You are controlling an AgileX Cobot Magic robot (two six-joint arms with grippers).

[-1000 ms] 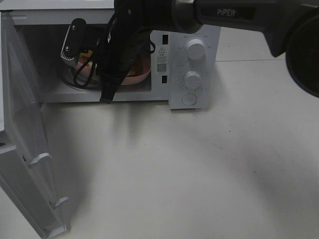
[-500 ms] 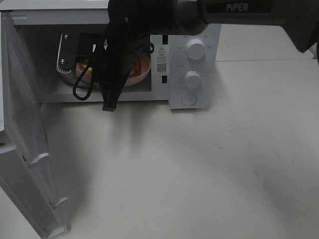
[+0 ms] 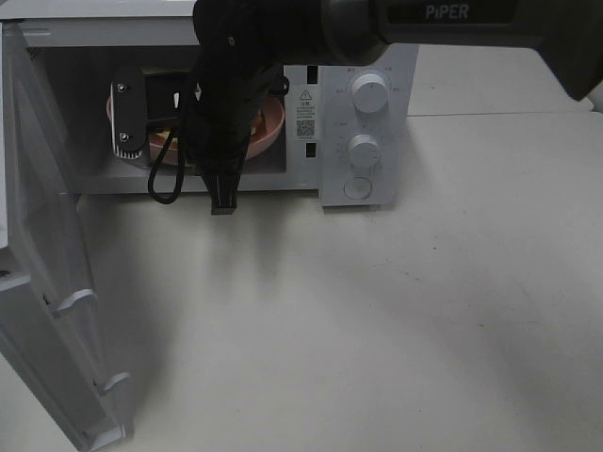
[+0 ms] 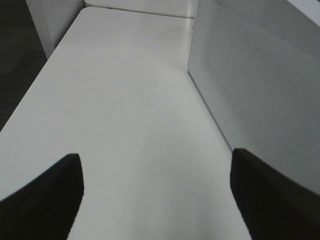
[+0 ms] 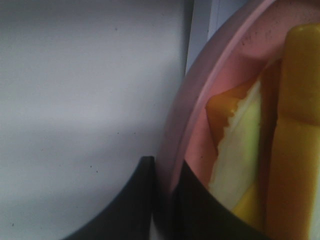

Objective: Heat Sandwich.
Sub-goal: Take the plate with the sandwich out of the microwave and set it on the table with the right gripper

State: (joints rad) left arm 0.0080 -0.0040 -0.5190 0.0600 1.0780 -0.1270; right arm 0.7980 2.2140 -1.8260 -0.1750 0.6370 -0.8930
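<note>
Exterior high view: a white bench carries a microwave at the far side, its door swung open to the left. The right arm reaches across into the cavity, partly hiding the pink plate inside. Right wrist view — the right end effector pinches the plate's rim, fingers narrow on either side, with the sandwich lying on the plate. Left end effector hangs spread wide over bare bench beside the microwave's wall.
</note>
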